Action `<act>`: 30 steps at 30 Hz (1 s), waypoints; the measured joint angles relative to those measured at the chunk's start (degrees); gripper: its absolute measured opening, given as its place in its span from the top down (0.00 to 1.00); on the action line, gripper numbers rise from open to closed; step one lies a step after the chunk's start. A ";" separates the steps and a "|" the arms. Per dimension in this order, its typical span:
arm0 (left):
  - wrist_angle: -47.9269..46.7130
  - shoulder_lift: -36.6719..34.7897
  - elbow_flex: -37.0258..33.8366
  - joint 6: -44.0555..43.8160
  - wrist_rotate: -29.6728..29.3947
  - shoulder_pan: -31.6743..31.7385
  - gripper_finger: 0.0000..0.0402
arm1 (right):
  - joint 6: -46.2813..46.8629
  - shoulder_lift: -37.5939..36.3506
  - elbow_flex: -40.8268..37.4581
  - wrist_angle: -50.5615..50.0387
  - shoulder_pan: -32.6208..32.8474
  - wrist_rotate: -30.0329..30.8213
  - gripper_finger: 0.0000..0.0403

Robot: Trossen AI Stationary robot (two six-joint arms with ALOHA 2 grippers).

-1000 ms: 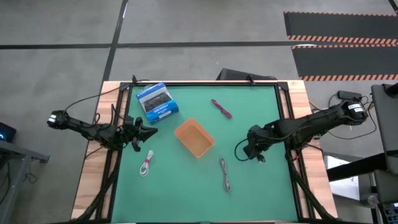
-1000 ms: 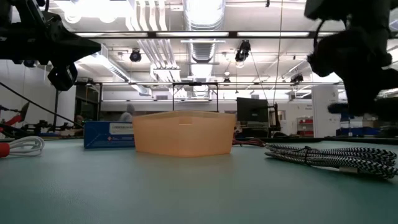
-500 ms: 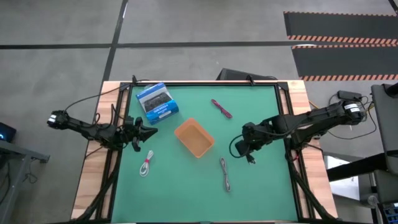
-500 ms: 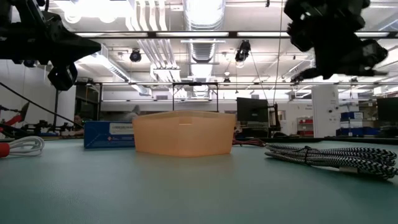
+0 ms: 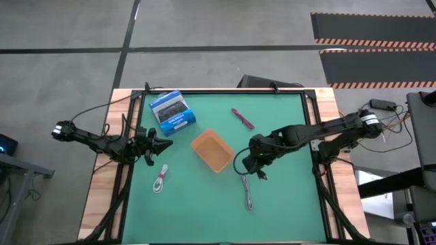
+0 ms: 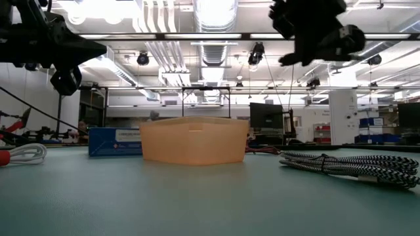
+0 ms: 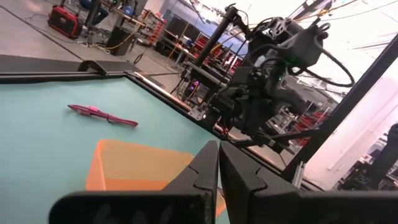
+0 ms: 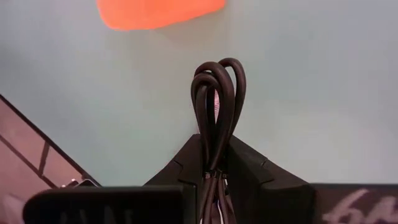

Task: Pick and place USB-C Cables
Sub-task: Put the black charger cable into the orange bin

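Observation:
The orange tray point(image 5: 204, 140) sits mid-table. The pink-maroon cable point(image 5: 242, 118) lies beyond the tray, the white one point(image 5: 161, 179) near the left edge, and the grey braided one point(image 5: 246, 190) on the near side, all flat on the green mat. My right gripper point(image 5: 244, 163) hovers just right of the tray, above the grey cable's far end, shut on a dark looped cable bundle point(image 8: 217, 87). My left gripper point(image 5: 167, 144) waits shut at the left edge, above the white cable point(image 6: 23, 154). My right gripper holds the dark cable bundle pinched between its two fingers point(image 8: 249, 168). The looped end point(image 8: 219, 71) sticks out past the fingertips toward the tray. A short tail point(image 5: 263, 177) shows behind the gripper. The bundle is lifted clear of the mat.
A blue-and-white box point(image 5: 172, 112) lies at the far left corner of the mat. Black frame rails run along the table's left and right sides. Open mat lies between the tray and the near edge, around the grey cable point(image 6: 348, 165).
My right gripper has moved toward the table's left, from the right part of the mat to just beside the tray, staying shut on the dark bundle. In the low view it also rose a little. The three cables on the mat have stayed where they were.

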 joint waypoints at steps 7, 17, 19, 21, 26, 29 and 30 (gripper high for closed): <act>0.00 -0.02 0.00 0.00 -0.02 0.00 1.00 | -4.34 6.67 8.64 -2.65 -1.42 -0.15 0.90; 0.00 -0.02 0.00 0.00 -0.02 0.00 1.00 | -11.40 13.21 17.91 -4.91 -5.24 -1.97 0.90; 0.00 0.00 0.00 0.00 -0.02 0.01 1.00 | -12.88 14.35 19.44 -5.15 -6.00 -1.99 0.90; 0.00 0.00 0.00 0.00 -0.02 0.01 1.00 | -14.34 15.41 20.96 -5.67 -6.85 -1.97 0.90; 0.00 0.08 0.00 -0.04 -0.02 0.00 1.00 | -17.80 18.47 25.57 -6.00 -8.52 -1.98 0.90; 0.08 0.41 0.00 -0.19 -0.02 0.02 1.00 | -19.60 20.35 28.61 -6.00 -9.22 -1.97 0.90; 0.00 0.41 0.00 -0.37 -0.02 0.00 1.00 | -20.23 20.91 29.60 -5.95 -9.45 -1.99 0.90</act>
